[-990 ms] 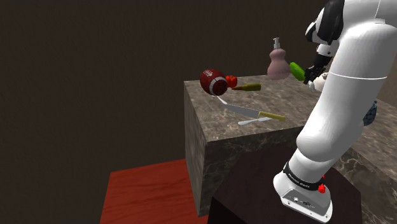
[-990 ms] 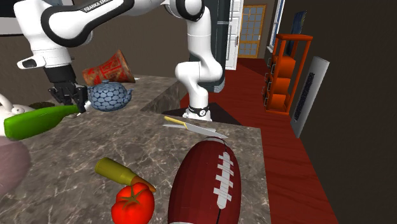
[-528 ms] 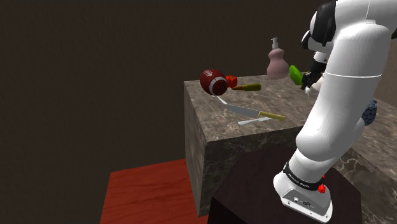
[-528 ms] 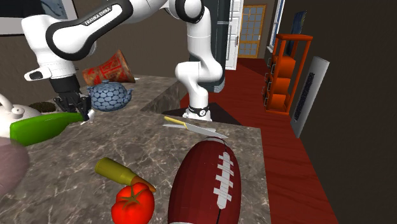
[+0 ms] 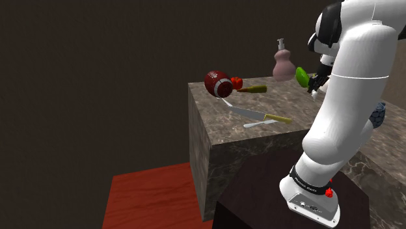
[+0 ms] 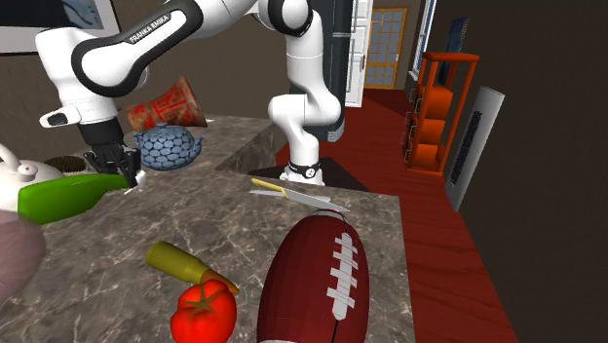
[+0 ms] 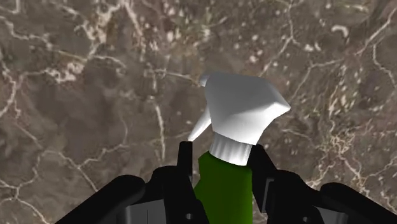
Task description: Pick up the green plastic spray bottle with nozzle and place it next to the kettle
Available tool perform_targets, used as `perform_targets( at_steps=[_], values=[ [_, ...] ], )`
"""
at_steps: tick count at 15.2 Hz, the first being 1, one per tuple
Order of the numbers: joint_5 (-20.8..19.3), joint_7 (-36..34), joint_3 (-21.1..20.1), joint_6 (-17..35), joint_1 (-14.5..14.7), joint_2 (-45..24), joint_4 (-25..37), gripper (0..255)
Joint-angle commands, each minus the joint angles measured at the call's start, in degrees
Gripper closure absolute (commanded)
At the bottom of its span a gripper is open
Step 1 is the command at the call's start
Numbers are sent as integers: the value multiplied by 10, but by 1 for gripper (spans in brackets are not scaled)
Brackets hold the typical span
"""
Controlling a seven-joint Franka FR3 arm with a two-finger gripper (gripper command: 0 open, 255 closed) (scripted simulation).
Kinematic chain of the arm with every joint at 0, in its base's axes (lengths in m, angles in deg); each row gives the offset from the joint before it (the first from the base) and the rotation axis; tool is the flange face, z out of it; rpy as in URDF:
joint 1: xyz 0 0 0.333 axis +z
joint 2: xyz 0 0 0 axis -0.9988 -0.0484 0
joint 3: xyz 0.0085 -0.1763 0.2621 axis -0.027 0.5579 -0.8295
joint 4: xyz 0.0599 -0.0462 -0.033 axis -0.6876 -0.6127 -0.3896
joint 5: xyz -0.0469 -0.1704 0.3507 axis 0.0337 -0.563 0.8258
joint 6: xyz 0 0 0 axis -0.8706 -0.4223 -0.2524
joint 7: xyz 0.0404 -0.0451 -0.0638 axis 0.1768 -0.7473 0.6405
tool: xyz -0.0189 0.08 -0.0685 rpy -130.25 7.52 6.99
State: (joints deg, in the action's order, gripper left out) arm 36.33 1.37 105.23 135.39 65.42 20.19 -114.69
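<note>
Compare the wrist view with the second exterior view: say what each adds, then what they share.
The wrist view adds the white nozzle, close up, just past the gripper. The second exterior view adds the full bottle, lying roughly level with its wide green body out to one side, plus a blue teapot, a football, a tomato and a knife. Both show the gripper shut on the bottle's neck, over the marble counter.
</note>
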Motion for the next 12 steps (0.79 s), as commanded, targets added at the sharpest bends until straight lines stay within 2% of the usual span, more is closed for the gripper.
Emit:
perform_targets(
  at_steps=[1,6,10,12],
  values=[
    [1,0,-1,0,1,0,1,0],
    [0,0,-1,1,1,0,0,0],
    [-44,-30,21,-59,18,39,44,0],
    [-44,-30,20,-59,18,39,44,0]
  ],
)
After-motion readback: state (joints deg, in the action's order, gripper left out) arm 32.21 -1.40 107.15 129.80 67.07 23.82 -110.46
